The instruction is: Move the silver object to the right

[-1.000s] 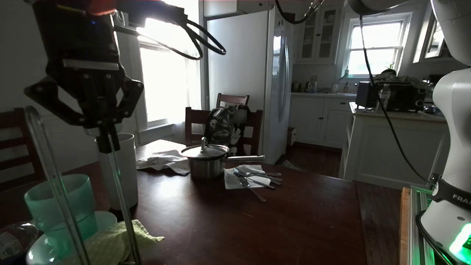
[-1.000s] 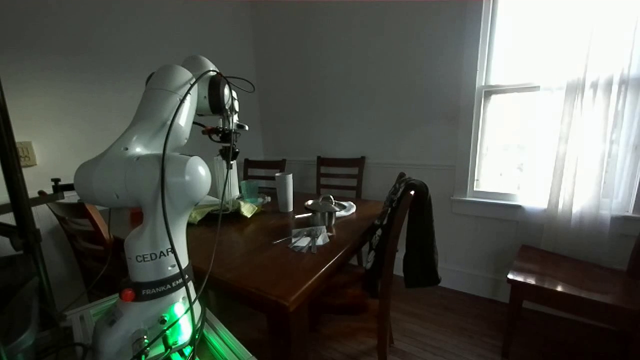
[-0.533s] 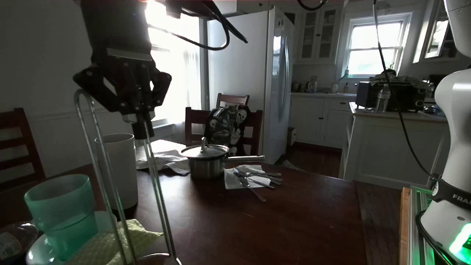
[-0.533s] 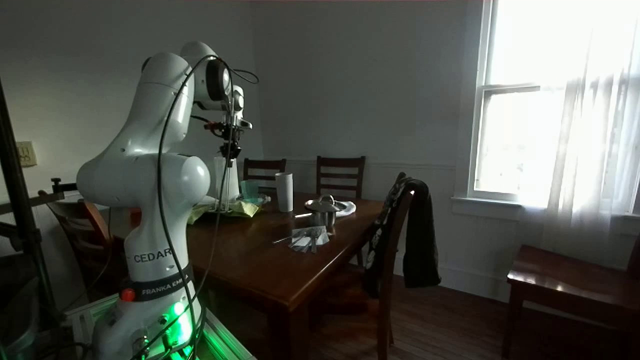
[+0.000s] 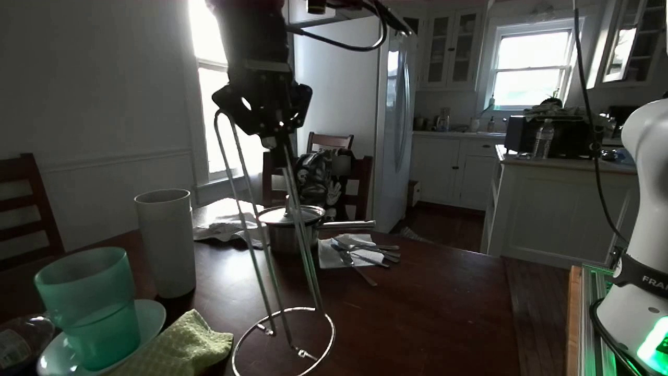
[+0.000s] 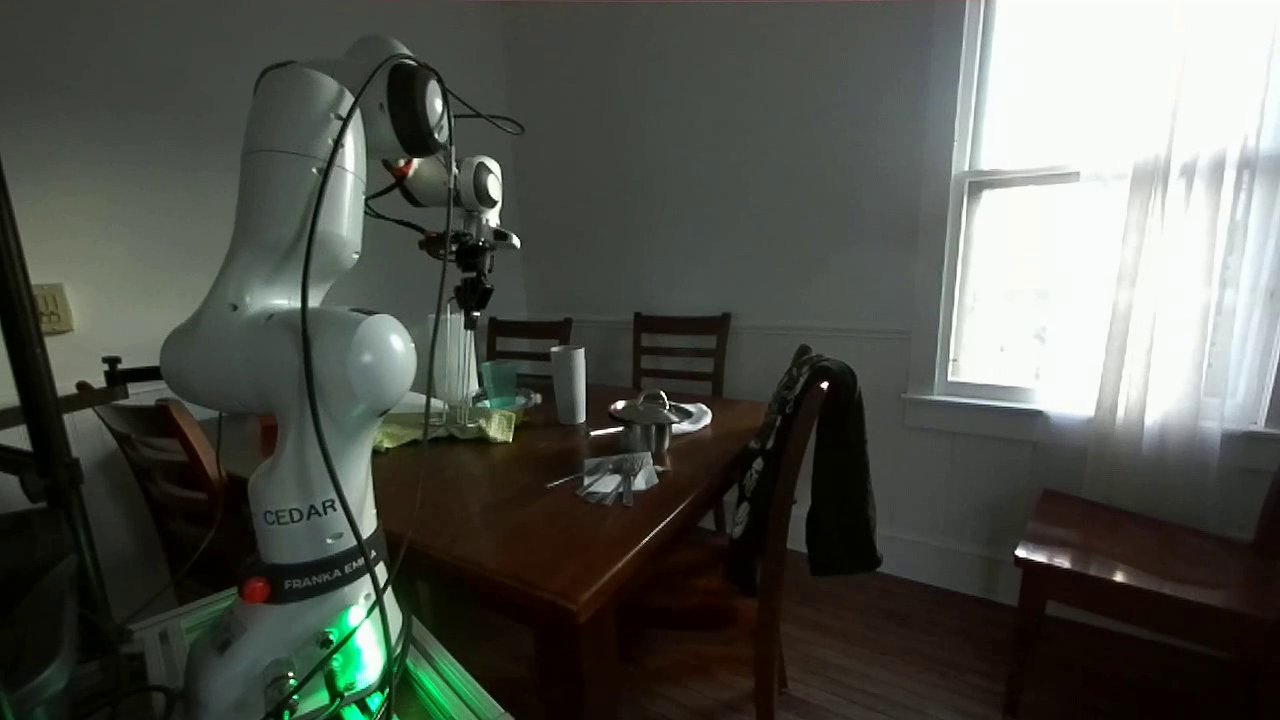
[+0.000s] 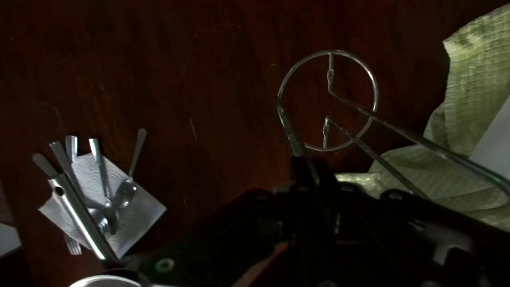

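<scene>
Black two-finger end effector point(image 5: 284, 158) with tall silver wire stand point(image 5: 303, 235)

End effector: clenched on the stand's slim rodwork, near the top. Stand: upright; flat ring base point(image 5: 334, 332) over dark-brown wooden table point(image 5: 417, 313), contact uncertain. Alongside: crumpled yellow-green cloth point(image 5: 190, 339), near the base. Beyond: squat lidded metal pot point(image 5: 284, 240). Handling, in judgement: keep the rods plumb, travel slowly clear of the cloth, land the whole ring level, then part the fingers only once it sits steady.

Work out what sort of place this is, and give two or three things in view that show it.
Most likely a home dining area opening onto a kitchen: a wooden dining table, with a refrigerator and glass-fronted cabinets beyond.
</scene>
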Controlling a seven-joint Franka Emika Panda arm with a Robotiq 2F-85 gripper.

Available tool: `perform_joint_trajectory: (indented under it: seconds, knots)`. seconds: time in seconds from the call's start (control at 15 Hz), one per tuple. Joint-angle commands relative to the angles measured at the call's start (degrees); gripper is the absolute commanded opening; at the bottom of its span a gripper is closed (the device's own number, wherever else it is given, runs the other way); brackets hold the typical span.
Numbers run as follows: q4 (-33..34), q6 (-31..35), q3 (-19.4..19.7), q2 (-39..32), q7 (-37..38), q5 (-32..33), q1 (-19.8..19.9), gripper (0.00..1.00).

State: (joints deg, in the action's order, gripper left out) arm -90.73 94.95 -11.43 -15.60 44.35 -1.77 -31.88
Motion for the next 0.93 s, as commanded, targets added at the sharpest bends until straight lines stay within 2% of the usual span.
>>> perform_joint_trajectory:
  seconds: [0.0,0.33,0.53,0.87]
  knots:
    - [-9.76,1.06,-0.71,8.91,6.59,-1.05,4.19,0.02]
    - [-16.29,2.83,-1.17,13.68,16.06,-0.37,8.76,0.02]
    - [-18.84,8.74,-1.35,13.89,21.08,-1.49,10.76,0.02]
    - [-20.54,16.56,-1.53,11.98,28.81,5.87,11.70,0.02]
